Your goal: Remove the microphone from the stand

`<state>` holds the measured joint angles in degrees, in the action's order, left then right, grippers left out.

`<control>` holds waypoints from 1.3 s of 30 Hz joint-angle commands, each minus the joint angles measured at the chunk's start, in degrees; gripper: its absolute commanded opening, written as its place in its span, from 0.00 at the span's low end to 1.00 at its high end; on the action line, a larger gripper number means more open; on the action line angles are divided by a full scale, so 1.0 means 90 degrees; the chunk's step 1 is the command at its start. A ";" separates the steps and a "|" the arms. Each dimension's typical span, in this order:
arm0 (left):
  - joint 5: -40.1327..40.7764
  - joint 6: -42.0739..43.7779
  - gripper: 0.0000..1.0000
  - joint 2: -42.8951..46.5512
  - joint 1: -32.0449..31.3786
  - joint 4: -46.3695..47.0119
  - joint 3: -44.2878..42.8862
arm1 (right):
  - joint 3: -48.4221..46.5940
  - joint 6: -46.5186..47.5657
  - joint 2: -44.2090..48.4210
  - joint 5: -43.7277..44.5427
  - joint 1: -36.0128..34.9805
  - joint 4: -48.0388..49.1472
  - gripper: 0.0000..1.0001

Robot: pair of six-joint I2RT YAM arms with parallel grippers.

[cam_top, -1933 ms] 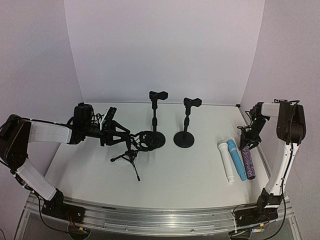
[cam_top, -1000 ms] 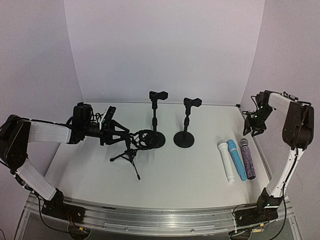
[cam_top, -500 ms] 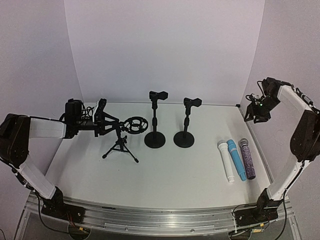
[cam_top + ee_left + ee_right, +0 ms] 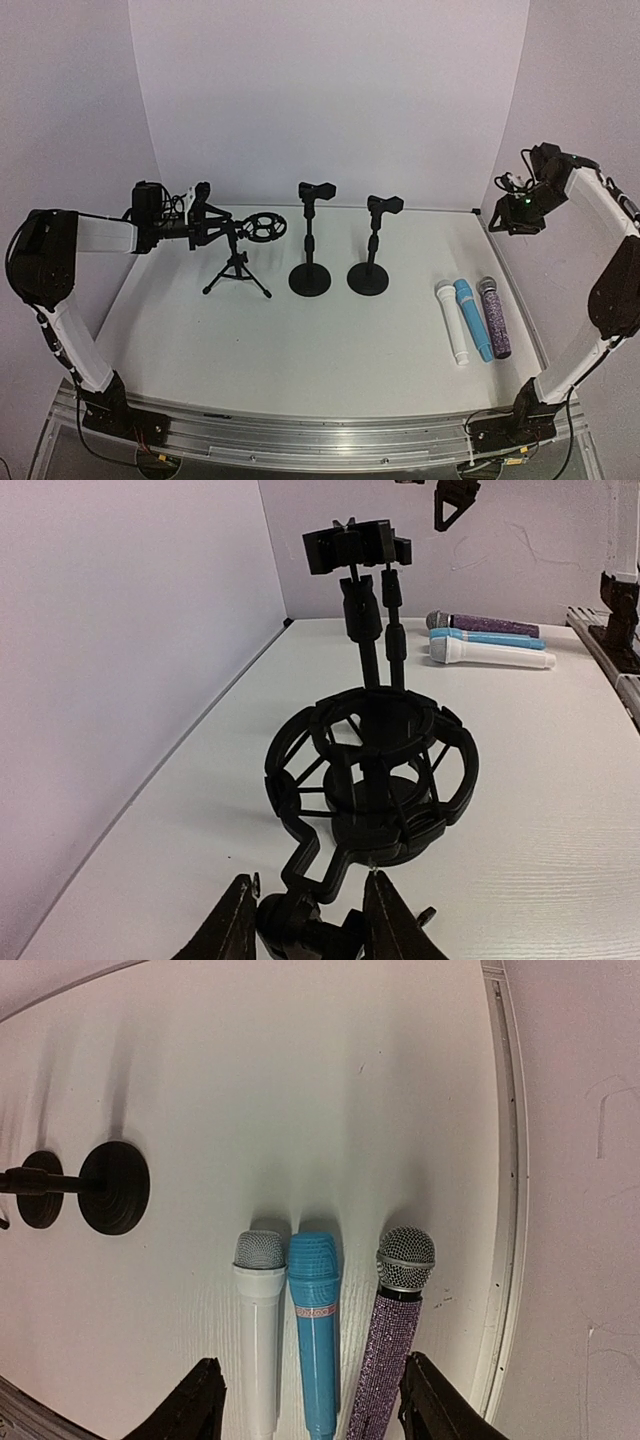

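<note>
Our left claw [image 4: 310, 918] pinches the neck of the little tripod stand [image 4: 370, 770], fingers close together. Our right claw [image 4: 312, 1405] hangs high, fingers wide, holding nothing. Under it we see a white microphone [image 4: 258, 1330], blue microphone [image 4: 317, 1330] and purple microphone [image 4: 388, 1355] lying side by side on the tabletop [image 4: 330, 350].

A white counter [image 4: 330, 340] with a faint wood-grain texture forms the base of a small booth. A plain white backdrop [image 4: 330, 100] rises behind it, meeting a left wall [image 4: 70, 120] and a right wall [image 4: 585, 60] of the same pale, faintly lilac tone. An aluminium rail [image 4: 320, 432] runs along the near edge. The light is soft and even, and the shadows are weak.
</note>
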<state>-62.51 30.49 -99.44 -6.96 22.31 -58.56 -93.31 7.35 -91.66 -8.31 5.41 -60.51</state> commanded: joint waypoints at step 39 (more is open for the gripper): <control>0.0780 -0.1153 1.00 0.2671 0.0501 -0.1456 0.0686 | 0.1146 -0.0599 0.1440 -0.0783 -0.0233 0.0915 0.57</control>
<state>-60.26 28.78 -86.22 -2.48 4.85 -58.08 -88.40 5.09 -84.63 -11.61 3.55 -58.27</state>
